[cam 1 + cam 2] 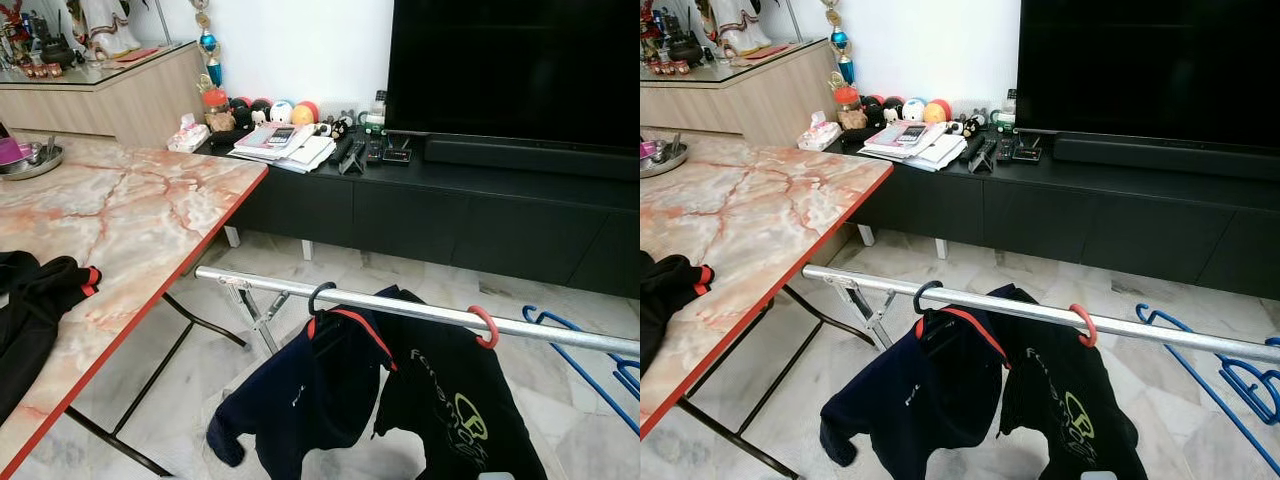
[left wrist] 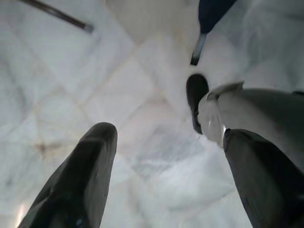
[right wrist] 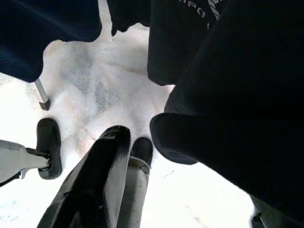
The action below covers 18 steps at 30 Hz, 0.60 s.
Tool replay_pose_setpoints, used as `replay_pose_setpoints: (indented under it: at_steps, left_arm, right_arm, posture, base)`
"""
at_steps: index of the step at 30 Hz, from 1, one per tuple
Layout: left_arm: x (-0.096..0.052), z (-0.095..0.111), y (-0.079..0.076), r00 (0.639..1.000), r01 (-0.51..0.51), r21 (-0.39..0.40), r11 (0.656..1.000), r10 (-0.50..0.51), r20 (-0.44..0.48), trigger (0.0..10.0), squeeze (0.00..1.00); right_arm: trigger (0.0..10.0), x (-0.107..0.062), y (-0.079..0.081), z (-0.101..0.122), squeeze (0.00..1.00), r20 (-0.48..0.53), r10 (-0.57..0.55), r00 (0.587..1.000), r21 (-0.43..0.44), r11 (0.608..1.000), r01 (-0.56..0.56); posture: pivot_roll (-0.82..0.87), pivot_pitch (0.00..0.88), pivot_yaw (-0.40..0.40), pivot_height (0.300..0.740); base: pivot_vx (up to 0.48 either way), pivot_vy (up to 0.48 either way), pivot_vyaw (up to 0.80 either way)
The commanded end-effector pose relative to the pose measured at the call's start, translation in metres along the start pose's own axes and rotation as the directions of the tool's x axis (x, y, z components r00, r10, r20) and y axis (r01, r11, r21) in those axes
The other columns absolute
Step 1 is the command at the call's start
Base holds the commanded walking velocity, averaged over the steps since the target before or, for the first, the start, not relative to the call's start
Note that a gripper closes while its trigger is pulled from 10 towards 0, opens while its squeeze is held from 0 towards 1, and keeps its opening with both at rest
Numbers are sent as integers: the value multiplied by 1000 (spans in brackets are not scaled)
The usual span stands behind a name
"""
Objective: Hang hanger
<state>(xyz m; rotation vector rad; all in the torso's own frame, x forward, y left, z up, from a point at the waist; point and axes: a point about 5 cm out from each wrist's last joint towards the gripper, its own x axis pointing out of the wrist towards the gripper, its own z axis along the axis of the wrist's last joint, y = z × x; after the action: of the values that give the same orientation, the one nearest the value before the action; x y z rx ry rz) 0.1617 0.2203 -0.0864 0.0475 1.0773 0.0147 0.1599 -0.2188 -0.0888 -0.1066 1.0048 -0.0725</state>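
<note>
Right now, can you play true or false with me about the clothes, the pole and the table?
1. Two dark garments hang on the metal rail. True.
2. The red hanger hook sits to the robot's left of the black hanger hook. False: it sits to the right.
3. The blue hangers hold shirts. False: they are bare, at the rail's right end.
4. A dark garment with red trim lies on the marble-patterned table. True.
5. The television shows a cartoon. False: its screen is black.

garments [image 1: 400, 390] on rail [image 1: 420, 311], table [image 1: 120, 230] left
</note>
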Motion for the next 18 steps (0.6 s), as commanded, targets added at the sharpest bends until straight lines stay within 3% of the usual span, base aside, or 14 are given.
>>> replay_pose_setpoints:
  at_steps: [1,13,18]
  left_arm:
    - [1,0,-2,1000,-12,6,1000,12,-2,10000,0]
    - [4,-6,-18,999,-21,3,1000,21,-31,10000,0]
    - [5,-7,-20,999,-22,-1,1000,22,-37,10000,0]
  right_arm:
    - [10000,0,3,-1,0,-10,12,1000,-2,1000,-12]
    - [10000,0,2,-1,0,-26,32,999,-42,999,-33]
    - [10000,0,2,0,0,-26,48,998,-71,996,-50]
  posture:
    - [114,57,58,740]
    - [100,67,51,740]
    - [98,68,44,740]
  base:
    - [0,0,0]
    - [0,0,0]
    - [0,0,730]
